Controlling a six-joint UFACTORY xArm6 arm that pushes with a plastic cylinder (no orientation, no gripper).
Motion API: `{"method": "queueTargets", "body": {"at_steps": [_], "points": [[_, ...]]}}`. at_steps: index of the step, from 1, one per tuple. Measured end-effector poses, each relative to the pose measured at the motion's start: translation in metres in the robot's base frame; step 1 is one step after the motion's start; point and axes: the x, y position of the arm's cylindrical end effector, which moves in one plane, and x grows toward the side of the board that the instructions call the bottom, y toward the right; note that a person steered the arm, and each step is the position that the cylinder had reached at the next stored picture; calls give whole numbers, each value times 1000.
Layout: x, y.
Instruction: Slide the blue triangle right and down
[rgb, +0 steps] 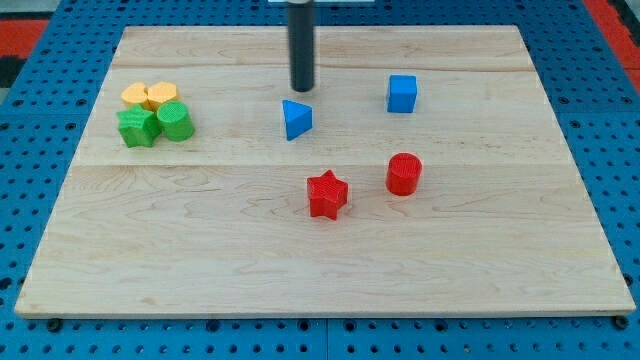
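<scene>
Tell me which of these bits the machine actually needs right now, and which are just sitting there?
Needed:
- blue triangle, the block to be slid right and down
- my tip, just above the triangle in the view

Just lying about:
- blue cube
- red star
- red cylinder
- two yellow blocks and two green blocks, clustered at the view's left

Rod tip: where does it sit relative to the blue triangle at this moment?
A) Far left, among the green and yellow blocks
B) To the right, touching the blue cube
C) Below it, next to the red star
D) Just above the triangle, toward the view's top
D: my tip stands just above the blue triangle, toward the view's top, with a small gap visible between them.
</scene>
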Motion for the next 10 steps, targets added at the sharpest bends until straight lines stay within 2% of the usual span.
{"method": "queueTargets", "body": {"at_steps": [1,2,3,4,5,6,7,8,10], "points": [[21,-49],[61,-55],[77,-8],[67,40],[67,49],[54,21],[32,17],[27,58],[47,92]]}}
